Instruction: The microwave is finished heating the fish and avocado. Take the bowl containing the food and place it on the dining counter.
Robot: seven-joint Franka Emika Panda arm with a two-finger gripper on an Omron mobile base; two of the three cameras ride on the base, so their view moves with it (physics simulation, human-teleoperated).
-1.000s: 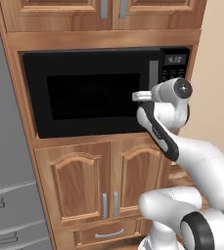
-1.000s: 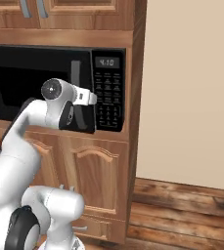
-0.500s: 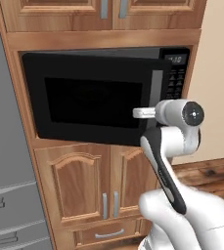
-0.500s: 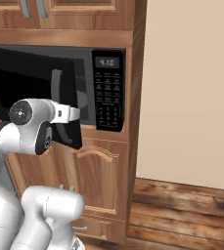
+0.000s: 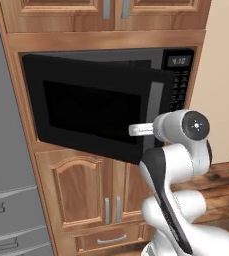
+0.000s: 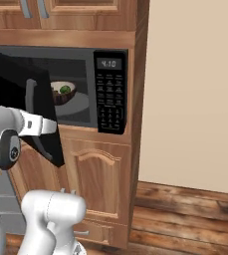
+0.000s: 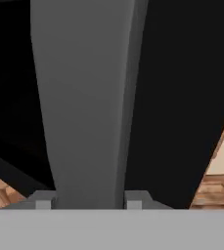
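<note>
Door-opening step: the end effector (image 7: pixel 86 200), closed on the vertical grey handle (image 7: pixel 84 97) of the large black built-in microwave (image 6: pixel 75 87), should follow the hinge arc until the small dark brown bowl (image 6: pixel 63 92), inside the cavity, is freely reachable.

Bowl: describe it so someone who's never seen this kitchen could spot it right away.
Find the black microwave built into the wooden cabinets, its door swung partly open. Look into the lit cavity in the right base view: the bowl sits there on a pale round plate. It is the small dark brown round dish with a bright green avocado piece showing inside.
</note>
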